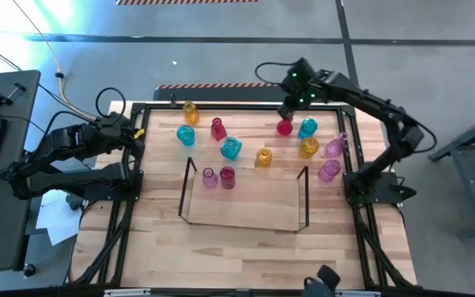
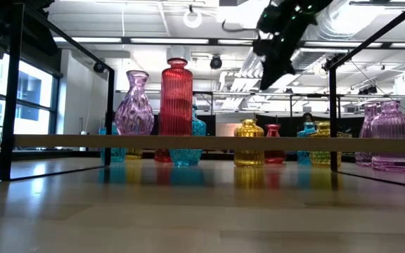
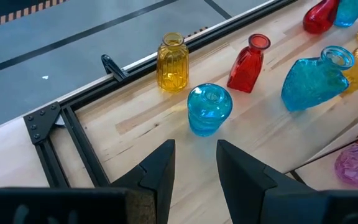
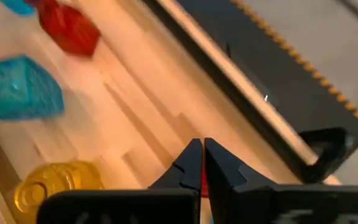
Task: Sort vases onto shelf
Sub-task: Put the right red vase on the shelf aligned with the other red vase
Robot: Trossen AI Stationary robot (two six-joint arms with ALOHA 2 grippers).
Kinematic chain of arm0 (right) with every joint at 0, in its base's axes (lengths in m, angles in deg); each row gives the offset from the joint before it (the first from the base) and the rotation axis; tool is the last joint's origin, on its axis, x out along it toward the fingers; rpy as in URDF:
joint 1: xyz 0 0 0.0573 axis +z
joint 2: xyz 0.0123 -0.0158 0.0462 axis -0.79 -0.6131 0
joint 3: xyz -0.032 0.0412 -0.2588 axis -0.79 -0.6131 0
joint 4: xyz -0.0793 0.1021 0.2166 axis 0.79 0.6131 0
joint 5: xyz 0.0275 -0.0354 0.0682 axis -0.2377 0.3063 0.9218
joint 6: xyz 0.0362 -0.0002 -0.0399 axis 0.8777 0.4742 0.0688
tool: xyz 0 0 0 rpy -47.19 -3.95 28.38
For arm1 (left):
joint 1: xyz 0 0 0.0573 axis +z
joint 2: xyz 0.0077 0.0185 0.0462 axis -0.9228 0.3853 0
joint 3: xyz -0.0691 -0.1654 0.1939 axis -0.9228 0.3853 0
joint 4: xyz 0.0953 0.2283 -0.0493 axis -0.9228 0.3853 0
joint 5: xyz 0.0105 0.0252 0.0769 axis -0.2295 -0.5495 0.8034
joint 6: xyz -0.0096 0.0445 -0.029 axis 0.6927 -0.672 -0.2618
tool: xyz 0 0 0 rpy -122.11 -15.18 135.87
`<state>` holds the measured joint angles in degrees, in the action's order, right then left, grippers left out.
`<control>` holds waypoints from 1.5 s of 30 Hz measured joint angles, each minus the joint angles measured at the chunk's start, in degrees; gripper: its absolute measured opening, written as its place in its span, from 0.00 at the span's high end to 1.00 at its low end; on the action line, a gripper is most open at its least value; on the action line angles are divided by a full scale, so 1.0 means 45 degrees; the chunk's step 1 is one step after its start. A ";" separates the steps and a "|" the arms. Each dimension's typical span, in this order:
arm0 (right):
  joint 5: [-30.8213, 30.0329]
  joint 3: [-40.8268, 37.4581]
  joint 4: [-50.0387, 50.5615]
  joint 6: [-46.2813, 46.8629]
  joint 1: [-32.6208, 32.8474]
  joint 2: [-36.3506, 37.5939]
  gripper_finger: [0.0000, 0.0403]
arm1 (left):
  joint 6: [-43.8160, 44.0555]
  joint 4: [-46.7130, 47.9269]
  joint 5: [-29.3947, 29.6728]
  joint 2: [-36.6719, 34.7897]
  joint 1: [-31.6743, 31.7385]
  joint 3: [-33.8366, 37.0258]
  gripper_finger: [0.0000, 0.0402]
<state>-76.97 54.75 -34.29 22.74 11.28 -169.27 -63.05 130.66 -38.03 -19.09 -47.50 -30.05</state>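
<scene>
— while the right arm reaches over the far edge of the table (image 1: pixel 246 235), where is its gripper relative to the shelf?
— the right gripper (image 1: pixel 288 111) hangs beyond the shelf's (image 1: pixel 246 221) far right corner, just above a round red vase (image 1: pixel 284 127). in the right wrist view its fingers (image 4: pixel 188 163) are pressed nearly together with only a sliver of red between them, and whether they clamp anything i cannot tell.
— and the left one?
— the left gripper (image 1: pixel 135 132) sits off the shelf's far left corner, at the table's left rim. its fingers (image 3: pixel 160 168) stand apart and hold nothing; they aim at a round cyan vase (image 3: pixel 209 109).
— what is on the shelf itself?
— two vases near its far left end: a pink one (image 1: pixel 209 177) and a tall red one (image 1: pixel 227 177), side by side. in the low view they rise above the clear shelf board, pink left of red.
— the others?
— all beyond the shelf's far side on the wood. a ribbed yellow vase (image 1: pixel 190 112) and a square red vase (image 1: pixel 218 129) lie past the shelf's left end, with a flat cyan vase (image 1: pixel 231 148) closer to it. an amber vase (image 1: pixel 263 157) stands near the shelf's middle. past the right end are a cyan vase (image 1: pixel 308 128), a yellow one (image 1: pixel 308 148) and two pink-purple ones (image 1: pixel 335 148) (image 1: pixel 329 170).
</scene>
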 joint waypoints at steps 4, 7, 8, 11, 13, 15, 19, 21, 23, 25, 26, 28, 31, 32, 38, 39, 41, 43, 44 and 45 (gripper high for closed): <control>0.0044 -0.0027 -0.0059 0.0233 -0.0150 -0.0741 1.00 | -0.0228 0.0000 0.0000 0.0000 -0.0002 0.0000 0.72; 0.0555 -0.0007 0.0056 0.0346 -0.0281 -0.0907 1.00 | -0.0290 0.0004 0.0000 0.0000 0.0000 0.0000 0.72; 0.0783 0.0015 0.0034 0.0401 -0.0295 -0.0883 1.00 | -0.0363 0.0002 0.0000 0.0000 0.0000 0.0000 0.72; 0.0954 0.0027 -0.0119 0.0453 -0.0294 -0.0830 1.00 | -0.0446 0.0004 0.0000 0.0000 -0.0001 0.0000 0.72; 0.0952 0.0027 -0.0092 0.0448 -0.0303 -0.0830 1.00 | -0.0466 0.0005 0.0005 0.0000 0.0000 0.0000 0.72; 0.0952 -0.0012 -0.0207 0.0443 -0.0306 -0.0830 1.00 | -0.0484 0.0003 0.0005 0.0000 0.0000 0.0005 0.72; 0.0937 -0.0022 -0.0142 0.0453 -0.0306 -0.0830 1.00 | -0.0518 0.0003 0.0006 0.0000 0.0000 0.0005 0.72; 0.0908 -0.0022 0.0010 0.0467 -0.0295 -0.0831 1.00 | -0.0639 0.0005 0.0006 0.0000 0.0000 0.0005 0.72; 0.0765 -0.0022 0.0110 0.0495 -0.0161 -0.0902 1.00 | -0.0689 0.0005 0.0010 0.0000 0.0000 0.0005 0.72; 0.0263 -0.0040 0.0204 0.0721 -0.0021 -0.0971 1.00 | -0.0704 0.0005 0.0010 0.0000 0.0000 0.0005 0.72; -0.0102 -0.0041 0.0188 0.0725 0.0102 -0.1012 0.99 | -0.0708 0.0005 0.0010 0.0000 0.0000 0.0005 0.72; -0.0287 -0.0041 0.0106 0.0737 0.0277 -0.1090 0.96 | -0.0715 0.0002 0.0010 0.0000 0.0000 0.0005 0.72; -0.0170 -0.0041 0.0137 0.1064 0.0441 -0.1314 0.89 | -0.0915 0.0005 0.0010 0.0000 0.0000 0.0005 0.72; -0.0184 -0.0041 0.0209 0.1200 0.0475 -0.1386 0.85 | -0.0935 0.0004 0.0010 0.0000 0.0000 0.0005 0.72; -0.0305 -0.0041 0.0436 0.2173 0.0544 -0.1739 0.67 | -0.1055 0.0000 0.0010 0.0000 -0.0004 0.0005 0.72; -0.0452 -0.0041 0.0409 0.2336 0.0577 -0.1760 0.66 | -0.1110 0.0005 0.0010 0.0000 0.0000 0.0005 0.72; -0.0946 -0.0041 0.0442 0.2663 0.0597 -0.1789 0.64 | -0.1126 0.0003 0.0010 0.0000 0.0000 0.0005 0.72; -0.1201 -0.0040 0.0483 0.2748 0.0601 -0.1791 0.63 | -0.1131 0.0002 0.0010 0.0000 0.0000 0.0005 0.72; -0.1209 -0.0041 0.0566 0.2806 0.0602 -0.1791 0.63 | -0.1133 0.0003 0.0010 0.0000 -0.0001 0.0007 0.72; -0.1207 -0.0041 0.0729 0.2899 0.0597 -0.1791 0.63 | -0.1132 0.0004 0.0010 0.0000 0.0000 0.0009 0.72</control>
<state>-82.40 54.57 -31.01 35.78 13.97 -177.33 -68.15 130.68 -37.99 -19.09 -47.50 -30.01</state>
